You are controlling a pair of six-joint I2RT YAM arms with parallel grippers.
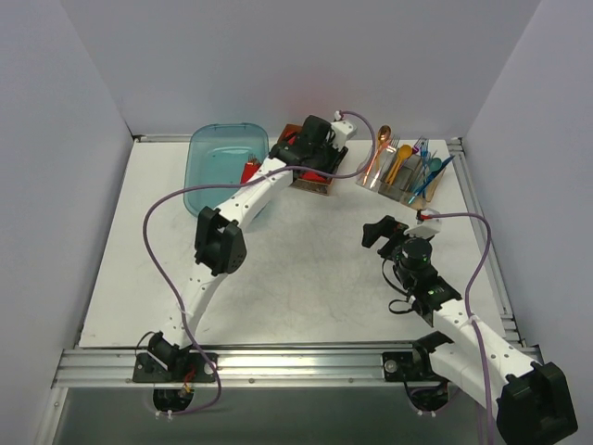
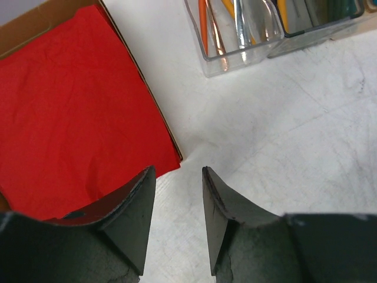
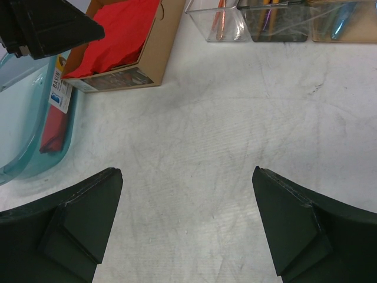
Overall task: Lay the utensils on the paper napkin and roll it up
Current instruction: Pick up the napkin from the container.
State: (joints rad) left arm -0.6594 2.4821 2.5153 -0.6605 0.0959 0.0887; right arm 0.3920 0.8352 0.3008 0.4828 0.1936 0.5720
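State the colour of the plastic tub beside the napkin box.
Translucent teal tub; clearest in the top external view.

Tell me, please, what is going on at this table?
The left end effector hangs over the corner of the cardboard box of red napkins, jaws apart, gripping nothing. The right end effector hovers wide open above the table. The utensils stand in the clear holder, and no napkin is laid out yet.

A scuffed white worktop (image 1: 306,278) carries a teal plastic tub (image 1: 208,171) at its far left, a cardboard box (image 3: 156,56) of red napkins just beside it, and a clear cutlery organiser (image 1: 403,176) far right.
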